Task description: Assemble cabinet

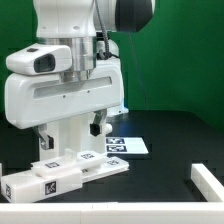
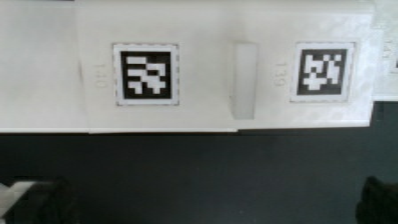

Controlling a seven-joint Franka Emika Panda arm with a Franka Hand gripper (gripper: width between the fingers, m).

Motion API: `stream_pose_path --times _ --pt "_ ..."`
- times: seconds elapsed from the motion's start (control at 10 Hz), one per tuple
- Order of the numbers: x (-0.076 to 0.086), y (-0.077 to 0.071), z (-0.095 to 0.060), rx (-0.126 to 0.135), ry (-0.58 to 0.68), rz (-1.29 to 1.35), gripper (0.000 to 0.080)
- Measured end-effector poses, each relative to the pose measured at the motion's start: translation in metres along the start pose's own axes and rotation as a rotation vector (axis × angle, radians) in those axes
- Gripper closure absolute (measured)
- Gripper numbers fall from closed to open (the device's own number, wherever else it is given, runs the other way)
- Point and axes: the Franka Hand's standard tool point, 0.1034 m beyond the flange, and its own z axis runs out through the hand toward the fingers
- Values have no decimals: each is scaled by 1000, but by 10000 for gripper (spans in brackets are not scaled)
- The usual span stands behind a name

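Exterior view: my claw hangs low over the counter, toward the exterior view's left. Its jaws are spread wide apart and I hold nothing. My white arm fills most of the picture above it, with a green backdrop behind.

The cabinet is not yet together. It lies in loose white parts on the black counter. Right below my claw is a flat panel with tags facing up. In front of it, at the exterior view's left, lies a long block with a tag on its side. I cannot tell whether block and panel touch or only lie close. A white bar of the work area's border sits at the exterior view's right edge, well apart from the parts. The marker board lies flat just behind the panel, toward the exterior view's right.

In the wrist view a white cabinet face takes up much of the picture. It carries two tags with a raised ridge between them. Bare dark counter adjoins it. My fingertips show only at the two corners, dark and blurred, far from each other and clear of the white face.
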Motion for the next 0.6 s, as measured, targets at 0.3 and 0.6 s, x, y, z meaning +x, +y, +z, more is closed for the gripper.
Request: stream_pose_path --times 0.3,0.6 --pt "-19 8 27 29 -33 90 2" --pt "-23 15 35 30 -36 79 2"
